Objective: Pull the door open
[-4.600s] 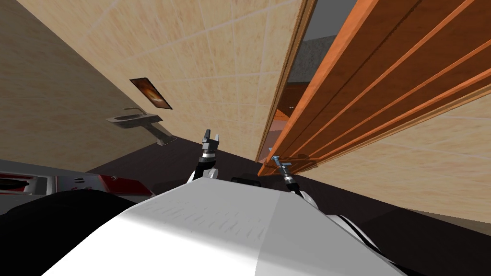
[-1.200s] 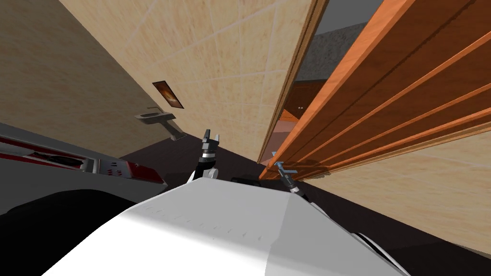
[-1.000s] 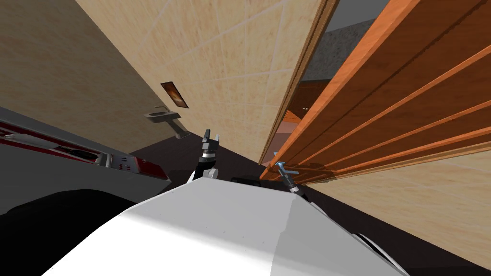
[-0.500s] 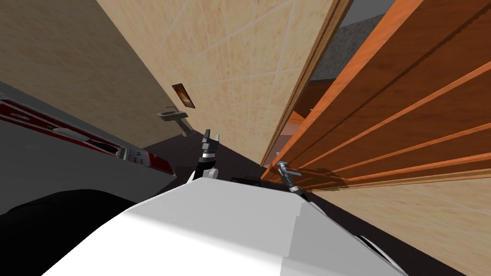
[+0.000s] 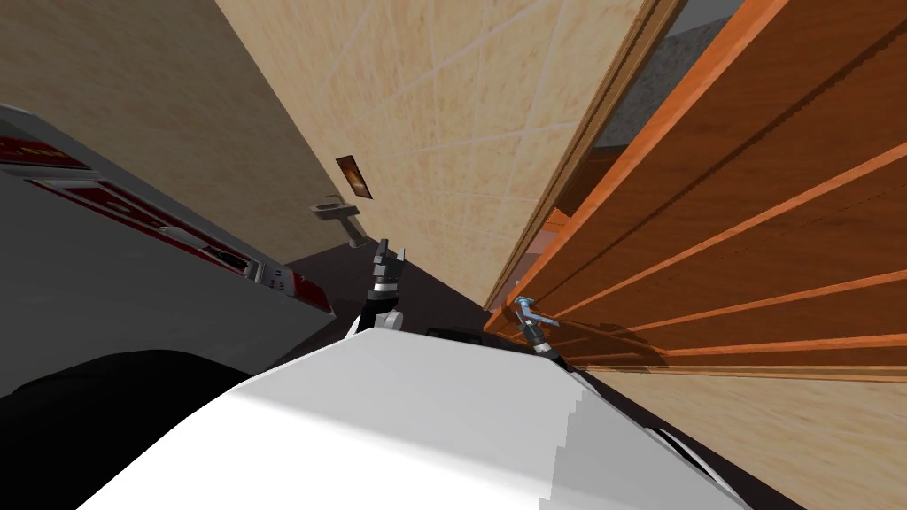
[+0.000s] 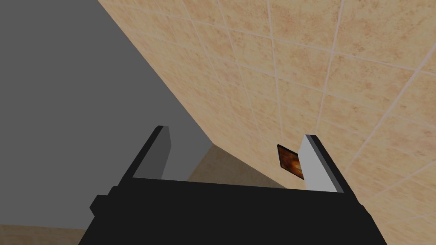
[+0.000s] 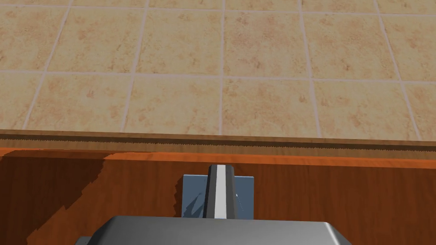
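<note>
One claw (image 7: 220,171), right — clamped on handle (image 7: 245,190)

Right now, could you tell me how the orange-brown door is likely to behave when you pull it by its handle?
The door looks like a rigid panelled slab, so it should swing as one piece and is probably heavy. The handle looks thin and smooth in the right gripper, so it may slip.

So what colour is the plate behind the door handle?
Pale blue-grey plate, against the orange-brown door; the right wrist view shows it best.
</note>
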Robot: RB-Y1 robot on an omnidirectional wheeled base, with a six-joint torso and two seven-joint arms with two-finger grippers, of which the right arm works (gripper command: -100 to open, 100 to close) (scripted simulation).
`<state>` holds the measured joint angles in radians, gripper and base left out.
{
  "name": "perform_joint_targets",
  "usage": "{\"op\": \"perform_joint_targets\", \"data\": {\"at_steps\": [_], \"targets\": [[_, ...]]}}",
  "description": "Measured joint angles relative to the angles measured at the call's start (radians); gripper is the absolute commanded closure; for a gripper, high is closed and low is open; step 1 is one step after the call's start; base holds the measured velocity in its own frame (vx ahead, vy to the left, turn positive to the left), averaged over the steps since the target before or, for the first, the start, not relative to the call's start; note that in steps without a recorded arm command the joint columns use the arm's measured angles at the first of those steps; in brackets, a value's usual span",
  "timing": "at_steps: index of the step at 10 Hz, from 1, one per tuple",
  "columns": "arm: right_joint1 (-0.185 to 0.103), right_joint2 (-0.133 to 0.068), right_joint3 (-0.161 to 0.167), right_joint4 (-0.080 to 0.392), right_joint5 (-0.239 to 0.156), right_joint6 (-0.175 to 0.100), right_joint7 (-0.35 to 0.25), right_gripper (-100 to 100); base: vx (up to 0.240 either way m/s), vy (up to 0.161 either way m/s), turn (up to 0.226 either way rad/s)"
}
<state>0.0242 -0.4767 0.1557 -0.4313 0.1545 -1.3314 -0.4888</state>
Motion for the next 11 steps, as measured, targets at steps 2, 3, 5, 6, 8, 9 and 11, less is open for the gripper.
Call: {"op": "perform_joint_targets", "data": {"at_steps": [2,3,5,6,8,9,11], "targets": [[0.028,-0.003,-0.023,-0.03,-0.023,0.024,-0.002,-100,-0.012,0.11,-0.303],[0.038,-0.003,-0.035,-0.036,-0.034,0.034,-0.001,-100,-0.019,0.096,-0.201],[0.042,-0.003,-0.05,-0.018,-0.049,0.03,0.0,-100,-0.022,0.059,-0.139],[0.039,-0.002,-0.061,0.001,-0.06,0.024,0.001,-100,-0.034,0.078,-0.308],[0.066,-0.003,-0.08,-0.035,-0.078,0.052,0.001,-100,-0.02,0.04,-0.019],[0.056,-0.002,-0.08,-0.01,-0.078,0.038,0.001,-100,-0.017,0.038,-0.244],[0.068,-0.003,-0.1,-0.009,-0.097,0.041,0.002,-100,-0.03,0.072,-0.272]]}}
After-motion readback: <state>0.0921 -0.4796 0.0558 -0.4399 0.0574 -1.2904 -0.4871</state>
